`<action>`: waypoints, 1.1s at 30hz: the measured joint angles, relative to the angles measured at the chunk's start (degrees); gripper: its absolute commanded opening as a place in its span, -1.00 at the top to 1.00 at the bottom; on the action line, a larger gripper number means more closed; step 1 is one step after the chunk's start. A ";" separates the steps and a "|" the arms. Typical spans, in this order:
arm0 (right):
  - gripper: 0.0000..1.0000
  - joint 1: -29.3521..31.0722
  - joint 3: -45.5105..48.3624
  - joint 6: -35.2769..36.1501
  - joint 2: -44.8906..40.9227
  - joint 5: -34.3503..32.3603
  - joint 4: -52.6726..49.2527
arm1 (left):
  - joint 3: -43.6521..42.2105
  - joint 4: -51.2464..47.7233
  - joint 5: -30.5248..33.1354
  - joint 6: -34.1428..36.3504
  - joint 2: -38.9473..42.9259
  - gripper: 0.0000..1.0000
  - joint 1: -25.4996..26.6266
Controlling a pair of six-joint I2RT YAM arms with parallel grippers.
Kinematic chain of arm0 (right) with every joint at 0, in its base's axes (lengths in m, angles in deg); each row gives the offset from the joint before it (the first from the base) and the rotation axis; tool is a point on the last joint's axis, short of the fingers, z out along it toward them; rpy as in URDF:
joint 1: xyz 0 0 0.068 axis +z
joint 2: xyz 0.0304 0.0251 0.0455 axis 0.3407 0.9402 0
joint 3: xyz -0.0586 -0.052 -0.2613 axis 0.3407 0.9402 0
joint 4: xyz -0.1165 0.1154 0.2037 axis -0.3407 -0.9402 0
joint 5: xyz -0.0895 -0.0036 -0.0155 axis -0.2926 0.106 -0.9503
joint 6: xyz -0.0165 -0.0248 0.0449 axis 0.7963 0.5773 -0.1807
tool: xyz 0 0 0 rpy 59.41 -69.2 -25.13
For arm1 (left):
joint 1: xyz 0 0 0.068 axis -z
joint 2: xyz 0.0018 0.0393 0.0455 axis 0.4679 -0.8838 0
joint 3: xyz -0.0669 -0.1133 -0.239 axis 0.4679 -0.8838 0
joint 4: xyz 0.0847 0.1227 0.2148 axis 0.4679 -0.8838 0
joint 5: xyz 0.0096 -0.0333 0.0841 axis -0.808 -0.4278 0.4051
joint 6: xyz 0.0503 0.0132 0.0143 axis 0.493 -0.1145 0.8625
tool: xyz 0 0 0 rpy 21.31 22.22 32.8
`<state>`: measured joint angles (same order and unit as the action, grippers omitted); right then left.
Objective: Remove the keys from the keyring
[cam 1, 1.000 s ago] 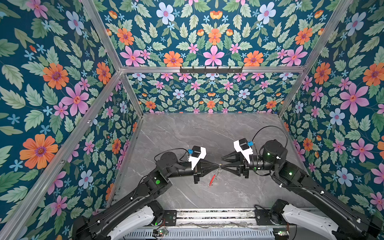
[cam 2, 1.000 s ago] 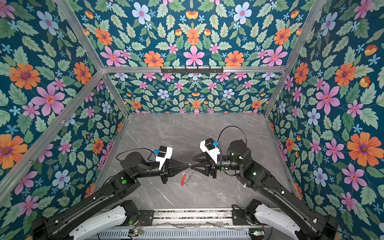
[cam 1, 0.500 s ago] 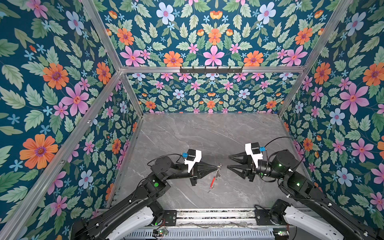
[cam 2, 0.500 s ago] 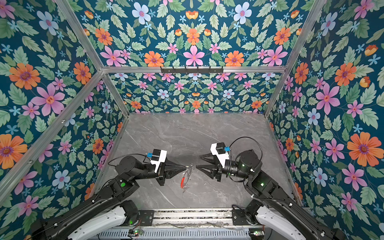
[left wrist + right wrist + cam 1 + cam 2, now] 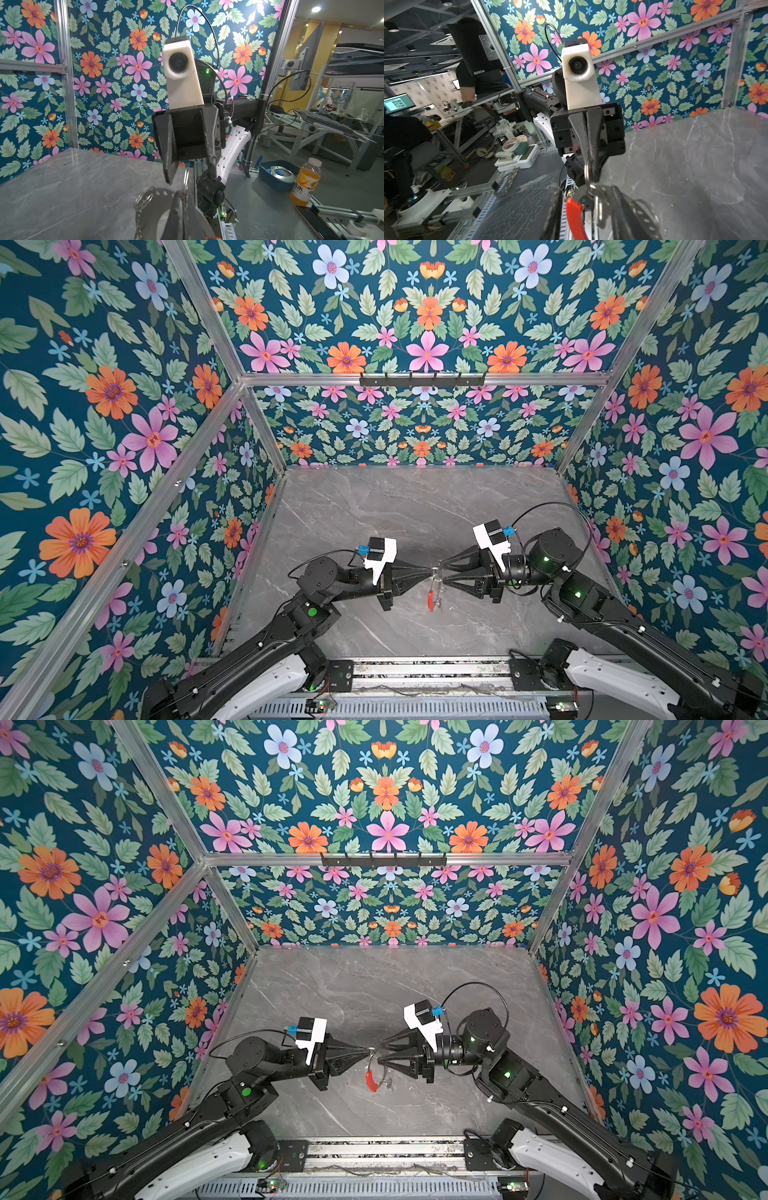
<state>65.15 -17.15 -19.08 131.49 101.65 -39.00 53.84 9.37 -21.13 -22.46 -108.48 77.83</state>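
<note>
Flowered walls box in a grey marble table (image 5: pixel 374 506) where both arms reach level toward the middle, wrists facing, tips meeting high above its centre. Nothing looks freed yet: the keyring (image 5: pixel 432 593) hangs off the table from the left gripper (image 5: pixel 428 570), pinched shut on its top, red sleeve (image 5: pixel 371 1080) drooping toward six o'clock. From three o'clock the right gripper (image 5: pixel 444 572) stands partly open around the small rings and keys (image 5: pixel 598 199), grip uncertain
</note>
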 measured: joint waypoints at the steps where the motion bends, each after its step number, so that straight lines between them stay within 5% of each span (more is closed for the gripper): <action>1: 0.33 0.42 -0.35 0.02 0.35 0.00 0.04 | -0.11 0.17 0.46 0.00 0.02 1.00 0.00; 8: 0.59 1.66 -1.95 0.15 2.43 -1.36 0.17 | -0.52 1.86 1.75 -0.42 0.35 1.00 0.04; 12: 0.98 2.16 -2.84 1.05 3.63 -2.19 0.09 | -0.81 2.84 1.68 -0.70 0.39 1.00 0.04; 15: 1.00 2.16 -3.19 1.73 3.72 -3.17 -0.24 | -0.83 3.19 1.42 -1.90 0.42 1.00 0.04; 16: 1.00 2.21 -3.58 1.86 3.61 -3.50 -0.96 | -0.66 2.95 1.55 -1.88 0.46 0.96 0.04; 18: 1.00 2.23 -5.05 2.67 3.45 -4.42 -3.96 | 0.42 0.61 1.90 -1.66 0.90 0.44 0.07; 21: 1.00 1.88 -8.46 3.63 3.50 -4.76 -10.78 | 2.16 -4.87 3.58 0.09 2.95 0.06 0.02; 33: 1.00 0.83 -27.98 14.78 12.39 -8.22 -47.41 | 13.35 -28.55 1.97 9.01 -1.81 -0.10 0.04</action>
<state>65.98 -45.13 -4.31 143.88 93.43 -86.41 67.19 -19.17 -19.16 -13.46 -110.29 77.87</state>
